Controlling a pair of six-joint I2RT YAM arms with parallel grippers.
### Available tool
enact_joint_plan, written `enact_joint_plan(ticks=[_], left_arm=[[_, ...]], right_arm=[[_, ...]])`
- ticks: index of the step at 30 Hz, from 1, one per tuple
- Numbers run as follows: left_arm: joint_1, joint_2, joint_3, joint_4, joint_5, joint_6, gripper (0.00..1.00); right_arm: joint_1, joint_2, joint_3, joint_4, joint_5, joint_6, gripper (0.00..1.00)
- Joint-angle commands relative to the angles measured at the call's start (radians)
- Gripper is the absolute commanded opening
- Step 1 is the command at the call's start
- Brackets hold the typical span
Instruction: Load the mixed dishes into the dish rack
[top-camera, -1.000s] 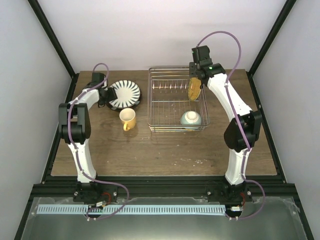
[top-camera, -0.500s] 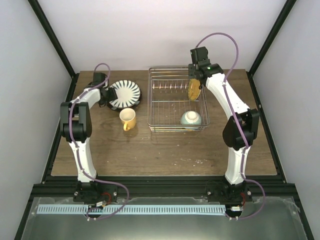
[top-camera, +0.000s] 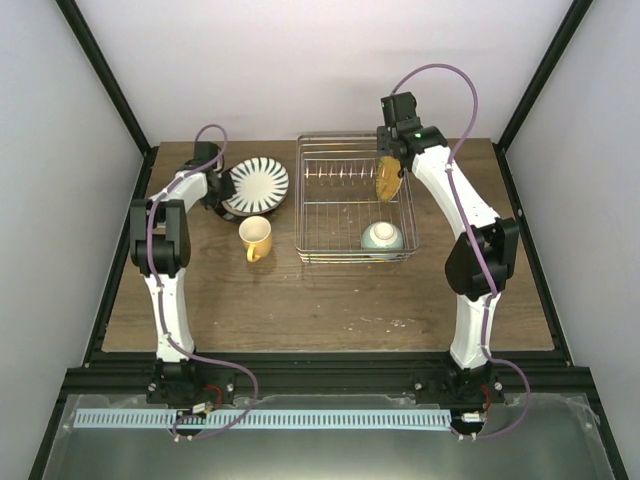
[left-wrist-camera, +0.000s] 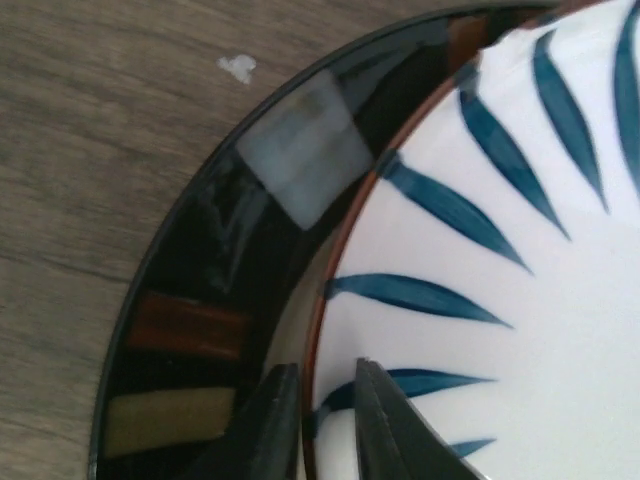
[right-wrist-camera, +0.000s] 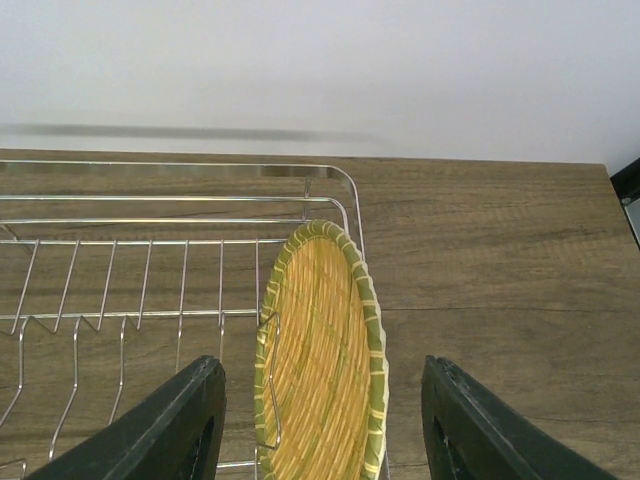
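Left of the rectangular silver wire dish rack (top-camera: 299, 200), the left gripper (left-wrist-camera: 325, 378) is clamped on the rim of the white plate with dark radial stripes (top-camera: 260, 180). A second ago this plate sat squarely on the dark-rimmed plate (left-wrist-camera: 200, 290). Now it has slid toward the rack, so loading it looks under way. At the rack's right side, the small yellow-orange woven plate (top-camera: 388, 178) stands upright as before, below and beyond the right gripper's (right-wrist-camera: 322, 368) spread fingers, untouched.
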Motion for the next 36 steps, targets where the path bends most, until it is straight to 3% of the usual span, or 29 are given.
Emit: enact_joint_plan(ticks=[1,4,14,27,32,36], left_arm=[[-0.013,0.064,0.039,-0.089,-0.007,0.000,0.11],[-0.018,0.074,0.053,-0.095,-0.003,-0.003,0.00],[-0.023,0.021,0.052,-0.088,-0.022,-0.006,0.00],[0.035,-0.224,0.003,-0.126,-0.045,0.021,0.00],[0.053,-0.285,-0.025,-0.147,0.001,0.010,0.00],[0.059,-0.311,-0.041,-0.147,0.013,-0.002,0.00]], right_arm=[[0.005,0.016,0.050,0.005,-0.021,-0.006,0.54],[0.009,0.025,0.061,0.028,-0.104,-0.016,0.54],[0.041,0.069,0.109,0.041,-0.194,-0.046,0.54],[0.110,0.168,0.199,0.103,-0.598,-0.094,0.59],[0.121,0.240,0.240,0.150,-0.834,-0.003,0.62],[0.140,0.280,0.254,0.163,-0.891,0.029,0.63]])
